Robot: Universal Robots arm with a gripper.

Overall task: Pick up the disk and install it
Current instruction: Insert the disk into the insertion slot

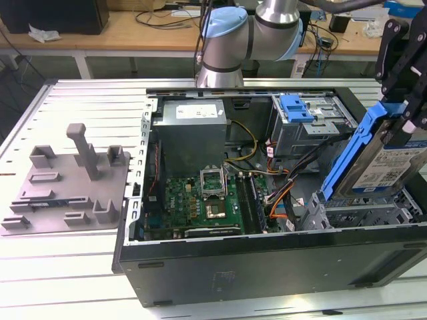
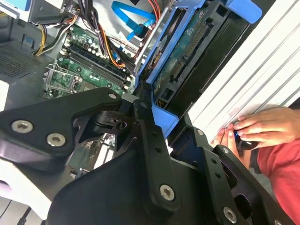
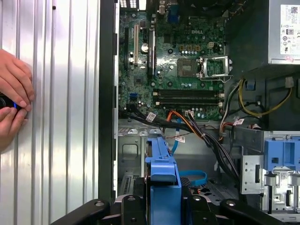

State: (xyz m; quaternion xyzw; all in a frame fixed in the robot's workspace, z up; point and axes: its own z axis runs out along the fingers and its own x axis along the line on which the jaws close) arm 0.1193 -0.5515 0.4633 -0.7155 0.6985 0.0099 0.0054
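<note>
The disk [image 1: 390, 167], a silver drive with a white-and-blue label in a blue carrier [image 1: 357, 150], hangs steeply tilted over the open computer case [image 1: 267, 267] at the exterior view's right. My gripper [image 1: 404, 120] is shut on its upper end. Just below it sits the metal drive cage [image 1: 353, 215]. In the second wrist view the disk [image 2: 187, 51] shows its circuit-board underside, clamped between my gripper [image 2: 157, 115] fingers. In the first wrist view the carrier's blue edge [image 3: 163, 176] rises from my gripper [image 3: 161, 208] above the case floor.
Inside the case are a green motherboard [image 1: 200, 200], a grey power-supply box [image 1: 193, 133], orange and black cables [image 1: 280, 193] and a rear bay with a blue latch [image 1: 297, 107]. A grey fixture plate [image 1: 67, 180] lies left. A person's hands [image 3: 14, 93] rest on the table beside the case.
</note>
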